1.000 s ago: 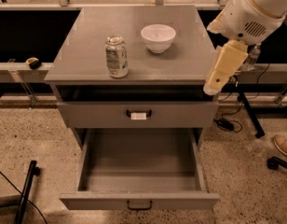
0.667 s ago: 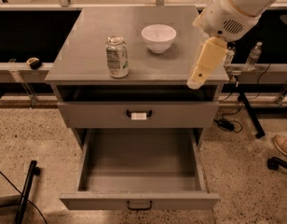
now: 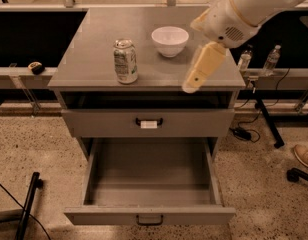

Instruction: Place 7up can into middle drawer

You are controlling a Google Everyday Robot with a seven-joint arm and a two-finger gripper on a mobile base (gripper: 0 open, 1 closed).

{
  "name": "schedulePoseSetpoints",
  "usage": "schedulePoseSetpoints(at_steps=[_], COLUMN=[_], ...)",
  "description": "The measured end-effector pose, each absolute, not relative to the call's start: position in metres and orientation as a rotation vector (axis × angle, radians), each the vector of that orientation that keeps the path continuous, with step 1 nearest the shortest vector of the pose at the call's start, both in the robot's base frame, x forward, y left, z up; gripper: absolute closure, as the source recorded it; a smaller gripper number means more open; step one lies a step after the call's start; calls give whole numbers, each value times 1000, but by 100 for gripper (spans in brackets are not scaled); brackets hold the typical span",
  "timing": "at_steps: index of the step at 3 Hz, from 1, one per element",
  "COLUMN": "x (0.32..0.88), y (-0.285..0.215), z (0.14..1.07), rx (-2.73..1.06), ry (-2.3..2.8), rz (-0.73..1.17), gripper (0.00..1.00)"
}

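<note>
The 7up can stands upright on the grey cabinet top, left of centre. The middle drawer is pulled wide open below, and nothing shows inside it. Its dark loop handle is at the front panel. My gripper hangs from the white arm over the right front part of the cabinet top. It is to the right of the can, apart from it and holding nothing that I can see.
A white bowl sits near the middle of the cabinet top. A closed drawer front with a white tag is above the open drawer. Clear bottles stand at the right. A shoe and a black stand leg are on the floor.
My arm and gripper have moved left, from beyond the cabinet's right edge to over its top, closer to the can. The can, bowl and drawers have not moved.
</note>
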State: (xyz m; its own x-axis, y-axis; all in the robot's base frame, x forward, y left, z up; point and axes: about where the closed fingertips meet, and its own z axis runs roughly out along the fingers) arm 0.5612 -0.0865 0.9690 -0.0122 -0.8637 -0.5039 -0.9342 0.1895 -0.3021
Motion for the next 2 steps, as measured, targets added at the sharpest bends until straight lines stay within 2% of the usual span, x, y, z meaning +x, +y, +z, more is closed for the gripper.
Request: schedulePoseSetpoints(at_steps=[2], x=[615], y=[-3], z=[977], rx=[-1473], ry=[1635], rz=[368], gripper=[0])
